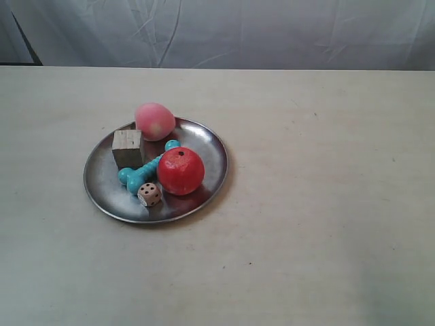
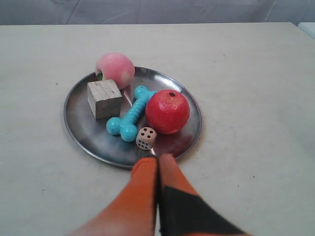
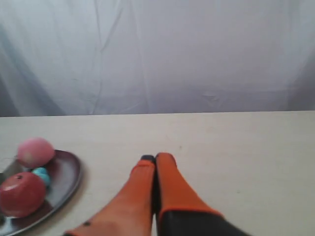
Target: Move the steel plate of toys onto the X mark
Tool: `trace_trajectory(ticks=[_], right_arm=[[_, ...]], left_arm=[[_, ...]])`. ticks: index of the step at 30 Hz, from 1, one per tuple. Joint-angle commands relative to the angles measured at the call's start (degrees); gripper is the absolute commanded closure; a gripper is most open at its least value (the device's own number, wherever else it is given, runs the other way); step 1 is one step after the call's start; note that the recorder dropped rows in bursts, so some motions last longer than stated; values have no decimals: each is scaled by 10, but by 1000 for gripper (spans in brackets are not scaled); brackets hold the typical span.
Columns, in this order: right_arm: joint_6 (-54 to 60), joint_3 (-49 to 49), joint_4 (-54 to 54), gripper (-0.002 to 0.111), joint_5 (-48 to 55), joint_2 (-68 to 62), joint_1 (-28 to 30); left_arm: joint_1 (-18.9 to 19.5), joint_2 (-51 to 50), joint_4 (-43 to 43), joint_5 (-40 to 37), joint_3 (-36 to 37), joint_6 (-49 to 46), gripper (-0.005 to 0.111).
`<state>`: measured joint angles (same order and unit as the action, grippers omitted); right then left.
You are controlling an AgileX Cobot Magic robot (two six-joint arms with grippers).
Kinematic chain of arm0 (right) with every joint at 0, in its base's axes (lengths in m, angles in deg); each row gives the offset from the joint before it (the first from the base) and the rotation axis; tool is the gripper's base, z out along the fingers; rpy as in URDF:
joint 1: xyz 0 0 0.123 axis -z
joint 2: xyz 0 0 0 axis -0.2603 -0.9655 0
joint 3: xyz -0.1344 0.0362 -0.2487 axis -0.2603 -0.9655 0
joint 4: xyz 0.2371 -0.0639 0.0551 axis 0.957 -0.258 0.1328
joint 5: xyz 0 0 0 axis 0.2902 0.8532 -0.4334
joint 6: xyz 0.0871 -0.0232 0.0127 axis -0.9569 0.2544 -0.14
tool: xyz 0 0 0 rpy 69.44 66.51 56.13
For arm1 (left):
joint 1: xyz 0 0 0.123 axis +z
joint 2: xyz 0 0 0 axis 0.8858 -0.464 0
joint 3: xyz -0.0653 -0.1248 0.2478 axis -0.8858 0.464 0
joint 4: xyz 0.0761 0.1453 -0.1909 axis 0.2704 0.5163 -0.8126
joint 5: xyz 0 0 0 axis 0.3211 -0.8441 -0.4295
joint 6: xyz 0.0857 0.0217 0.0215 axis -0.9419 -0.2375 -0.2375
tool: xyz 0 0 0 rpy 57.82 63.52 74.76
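Observation:
The steel plate (image 1: 102, 183) lies on the table left of centre. It holds the pink peach ball (image 1: 155, 121), the red apple (image 1: 181, 170), the teal bone (image 1: 143, 171), the wooden cube (image 1: 127, 148) and the die (image 1: 149, 193). No arm shows in the exterior view. In the left wrist view my left gripper (image 2: 158, 158) is shut and empty, its tips lining up with the near rim of the plate (image 2: 83, 132), close to the die (image 2: 146, 138). My right gripper (image 3: 155, 157) is shut and empty, with the plate (image 3: 66, 172) off to one side. I cannot make out the X mark.
The pale table (image 1: 326, 204) stretches wide to the right of the plate and in front of it. A white cloth backdrop (image 1: 272, 30) hangs behind the table's far edge. A tiny dark speck (image 1: 250, 263) sits on the table in front of the plate.

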<state>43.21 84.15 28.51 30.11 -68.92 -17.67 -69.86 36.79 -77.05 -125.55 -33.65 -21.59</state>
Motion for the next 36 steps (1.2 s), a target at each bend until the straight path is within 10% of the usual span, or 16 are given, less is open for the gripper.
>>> trace_trajectory(ticks=[1,36], right_arm=[[6,-49,-39,108,-63,4,39],[3,-182,-31,108,-117,4,42]], left_arm=[[-5,5,-3,0,0,-1,107],[-5,5,63,56,-1,-14,107]])
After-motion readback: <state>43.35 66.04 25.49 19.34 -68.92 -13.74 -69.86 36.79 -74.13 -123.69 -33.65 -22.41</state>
